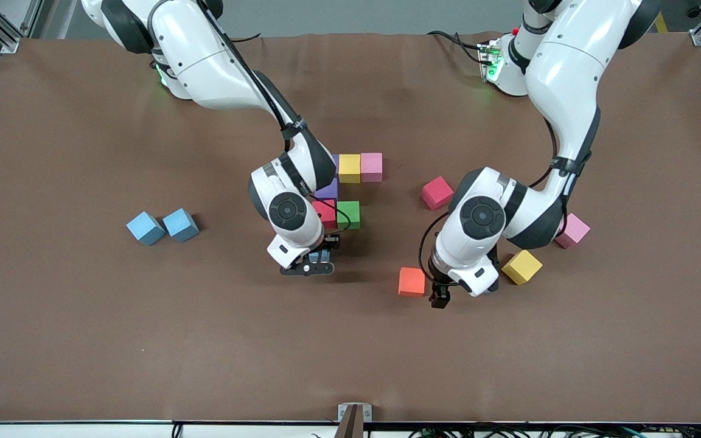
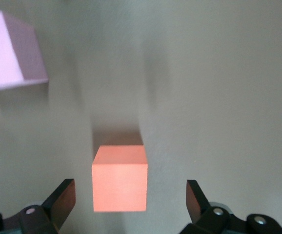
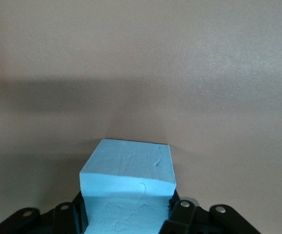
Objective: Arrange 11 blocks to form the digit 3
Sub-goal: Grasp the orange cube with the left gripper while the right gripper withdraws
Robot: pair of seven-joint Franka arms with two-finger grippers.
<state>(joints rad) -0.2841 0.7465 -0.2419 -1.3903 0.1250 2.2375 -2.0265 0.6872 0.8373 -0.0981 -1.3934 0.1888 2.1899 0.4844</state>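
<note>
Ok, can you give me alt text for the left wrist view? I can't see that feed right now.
An orange block sits on the brown table, centred between the open fingers of the left end effector, which do not touch it. A pink block lies farther off at the picture's edge.

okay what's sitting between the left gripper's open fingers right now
The orange block sits on the table between the left gripper's open fingers, touching neither. The left wrist view shows this.

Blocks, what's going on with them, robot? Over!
Right gripper shut on blue block, beside the started stack. Left gripper open over orange block. Nothing in the way.
</note>
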